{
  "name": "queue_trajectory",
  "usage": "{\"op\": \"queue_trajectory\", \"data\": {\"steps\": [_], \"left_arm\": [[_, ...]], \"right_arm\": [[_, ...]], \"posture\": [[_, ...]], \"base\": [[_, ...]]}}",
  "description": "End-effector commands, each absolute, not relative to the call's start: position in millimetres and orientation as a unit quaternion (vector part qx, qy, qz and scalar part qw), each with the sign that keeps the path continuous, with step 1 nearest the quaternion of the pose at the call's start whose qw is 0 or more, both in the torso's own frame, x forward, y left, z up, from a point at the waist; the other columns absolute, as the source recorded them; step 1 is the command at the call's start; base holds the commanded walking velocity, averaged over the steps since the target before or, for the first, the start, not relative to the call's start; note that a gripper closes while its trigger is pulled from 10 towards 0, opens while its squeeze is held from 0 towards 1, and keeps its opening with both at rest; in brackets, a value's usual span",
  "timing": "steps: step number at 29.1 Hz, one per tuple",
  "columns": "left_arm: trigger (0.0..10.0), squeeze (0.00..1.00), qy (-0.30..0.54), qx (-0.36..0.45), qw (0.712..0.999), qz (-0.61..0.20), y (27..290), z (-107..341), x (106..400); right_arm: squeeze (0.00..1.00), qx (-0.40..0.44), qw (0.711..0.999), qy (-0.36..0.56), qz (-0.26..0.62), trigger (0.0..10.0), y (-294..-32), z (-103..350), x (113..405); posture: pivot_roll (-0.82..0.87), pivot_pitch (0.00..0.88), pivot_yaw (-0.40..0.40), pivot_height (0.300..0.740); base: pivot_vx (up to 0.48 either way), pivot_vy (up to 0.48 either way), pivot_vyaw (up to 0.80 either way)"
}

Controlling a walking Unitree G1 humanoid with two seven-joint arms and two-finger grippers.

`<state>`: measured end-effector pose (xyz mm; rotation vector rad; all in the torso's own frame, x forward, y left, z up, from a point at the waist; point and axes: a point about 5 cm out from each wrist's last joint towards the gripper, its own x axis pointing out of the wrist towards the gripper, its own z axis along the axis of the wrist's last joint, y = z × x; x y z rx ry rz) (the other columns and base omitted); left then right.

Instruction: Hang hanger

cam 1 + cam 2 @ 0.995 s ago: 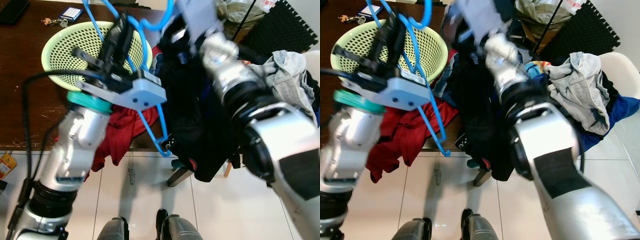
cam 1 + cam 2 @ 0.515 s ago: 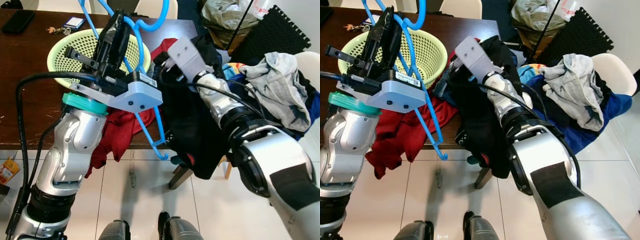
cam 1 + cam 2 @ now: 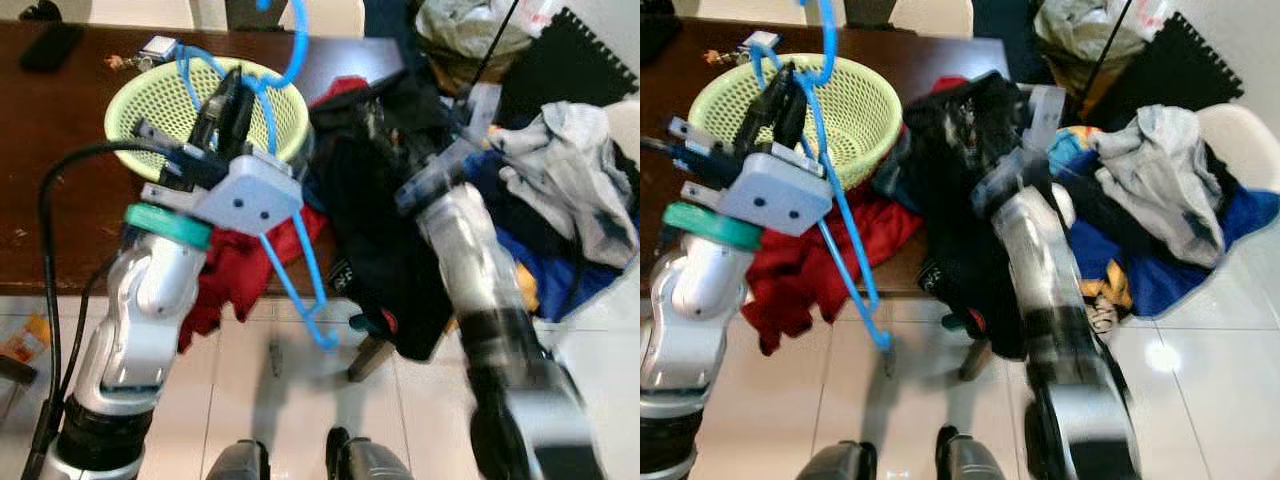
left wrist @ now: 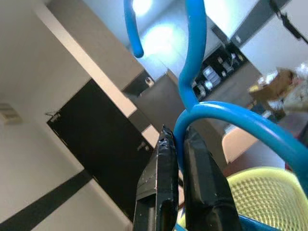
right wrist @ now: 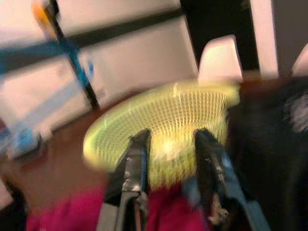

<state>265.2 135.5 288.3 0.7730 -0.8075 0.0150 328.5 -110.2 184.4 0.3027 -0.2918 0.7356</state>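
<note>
Left gripper [image 4: 175,144] is clamped on the blue hanger [image 3: 295,250] at the base of its hook, fingers [image 4: 161,183] pressed against the wire on both sides. You have the hanger raised over the green basket [image 3: 160,95], hook up, with its lower frame hanging down past the table [image 3: 50,200] edge over the tiled floor [image 3: 300,420]. Right gripper [image 5: 168,144] has its fingers spread, nothing between them, and points toward the basket and the red cloth [image 3: 235,275]. Your right arm lies across the black garment [image 3: 370,230] draped at the table corner; this arm is blurred. Note a phone [image 3: 50,45] and keys [image 3: 125,62] on the table beyond the basket. More clothes [image 3: 570,190] are heaped on the chair to your right.
</note>
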Motion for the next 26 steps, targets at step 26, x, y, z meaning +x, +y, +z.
{"op": "queue_trajectory", "data": {"steps": [26], "left_arm": [[10.0,0.0,-0.326,0.337,0.88,-0.076,132.3,281.5,264.7]], "right_arm": [[0.0,0.07,0.955,-0.27,0.106,10.0,-126.5,230.4,324.0]], "posture": [[0.08,0.081,0.038,0.74]], "base": [[0.0,0.0,0.0]]}}
